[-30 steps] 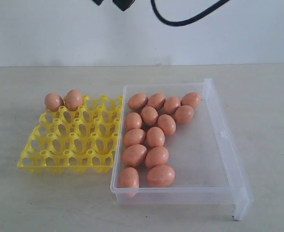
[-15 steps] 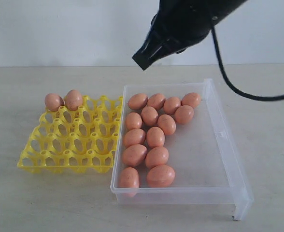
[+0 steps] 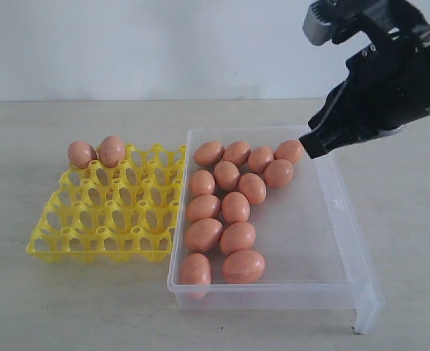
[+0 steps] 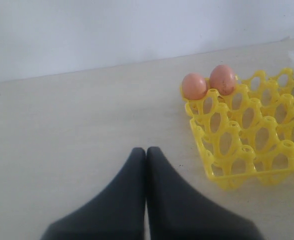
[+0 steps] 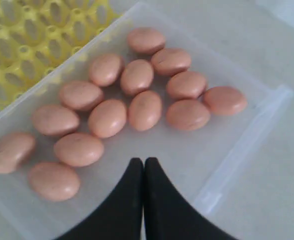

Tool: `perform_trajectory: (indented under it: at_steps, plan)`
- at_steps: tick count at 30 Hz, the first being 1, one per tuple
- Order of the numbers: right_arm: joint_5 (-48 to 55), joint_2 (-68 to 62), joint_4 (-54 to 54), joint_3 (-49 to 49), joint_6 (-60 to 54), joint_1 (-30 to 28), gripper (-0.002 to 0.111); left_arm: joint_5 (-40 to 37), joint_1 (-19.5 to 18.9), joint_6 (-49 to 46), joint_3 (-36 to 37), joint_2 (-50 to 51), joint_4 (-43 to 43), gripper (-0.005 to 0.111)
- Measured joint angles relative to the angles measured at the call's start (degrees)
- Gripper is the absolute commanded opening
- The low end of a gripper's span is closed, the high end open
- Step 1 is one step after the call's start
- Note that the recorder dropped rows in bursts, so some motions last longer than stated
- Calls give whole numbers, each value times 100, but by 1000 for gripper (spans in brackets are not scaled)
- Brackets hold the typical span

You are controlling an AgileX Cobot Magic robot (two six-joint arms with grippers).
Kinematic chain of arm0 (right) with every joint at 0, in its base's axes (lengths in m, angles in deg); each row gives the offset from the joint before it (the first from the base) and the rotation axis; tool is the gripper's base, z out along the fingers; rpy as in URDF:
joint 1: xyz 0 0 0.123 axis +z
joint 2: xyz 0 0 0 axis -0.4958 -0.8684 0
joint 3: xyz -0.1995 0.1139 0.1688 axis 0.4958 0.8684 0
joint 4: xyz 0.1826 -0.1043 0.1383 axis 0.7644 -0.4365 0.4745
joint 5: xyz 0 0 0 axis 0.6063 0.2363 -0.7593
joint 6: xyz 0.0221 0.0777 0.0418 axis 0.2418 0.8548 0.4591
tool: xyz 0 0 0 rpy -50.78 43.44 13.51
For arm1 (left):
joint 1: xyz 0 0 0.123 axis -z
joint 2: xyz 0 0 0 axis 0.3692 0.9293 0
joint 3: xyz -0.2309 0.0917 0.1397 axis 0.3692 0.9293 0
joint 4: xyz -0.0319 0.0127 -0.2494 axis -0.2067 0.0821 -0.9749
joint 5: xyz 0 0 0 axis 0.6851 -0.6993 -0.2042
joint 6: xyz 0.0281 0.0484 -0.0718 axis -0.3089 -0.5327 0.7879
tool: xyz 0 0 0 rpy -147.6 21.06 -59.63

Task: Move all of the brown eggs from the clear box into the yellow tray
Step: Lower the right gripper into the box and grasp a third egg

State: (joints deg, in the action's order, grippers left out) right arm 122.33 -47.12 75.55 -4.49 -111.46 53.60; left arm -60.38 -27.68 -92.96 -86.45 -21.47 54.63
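Fourteen brown eggs (image 3: 235,207) lie in the clear box (image 3: 303,241) just ahead of the right gripper (image 3: 310,145), fingers clenched empty, nearest egg lengthwise to them; the left gripper (image 4: 146,151), likewise clenched, hangs beside the yellow tray (image 3: 54,245).

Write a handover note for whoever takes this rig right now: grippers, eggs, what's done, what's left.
Left gripper: jaws shut, empty, over bare table beside the yellow tray.
Right gripper: jaws shut, empty, above the clear box.
Done: two brown eggs sit in the tray's far-left cups.
Left: fourteen more lie in the box, none gripped.
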Motion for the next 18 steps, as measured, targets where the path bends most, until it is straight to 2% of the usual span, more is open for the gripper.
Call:
perform_trajectory:
  at_steps: [2, 5, 9, 13, 16, 18]
  plan:
    - [448, -173, 734, -10, -559, -173, 0, 0, 0, 0, 0, 0, 0, -4]
    - [1067, -506, 1137, -10, -794, -237, 0, 0, 0, 0, 0, 0, 0, -4]
    - [1955, -1199, 1254, -167, -551, -265, 0, 0, 0, 0, 0, 0, 0, -4]
    - [2985, -1954, 1433, -800, -299, -265, 0, 0, 0, 0, 0, 0, 0, -4]
    - [3128, -2253, 1607, -1423, -380, -265, 1, 0, 0, 0, 0, 0, 0, -4]
    - [3052, -2303, 1657, -1719, -665, -265, 8, 0, 0, 0, 0, 0, 0, -4]
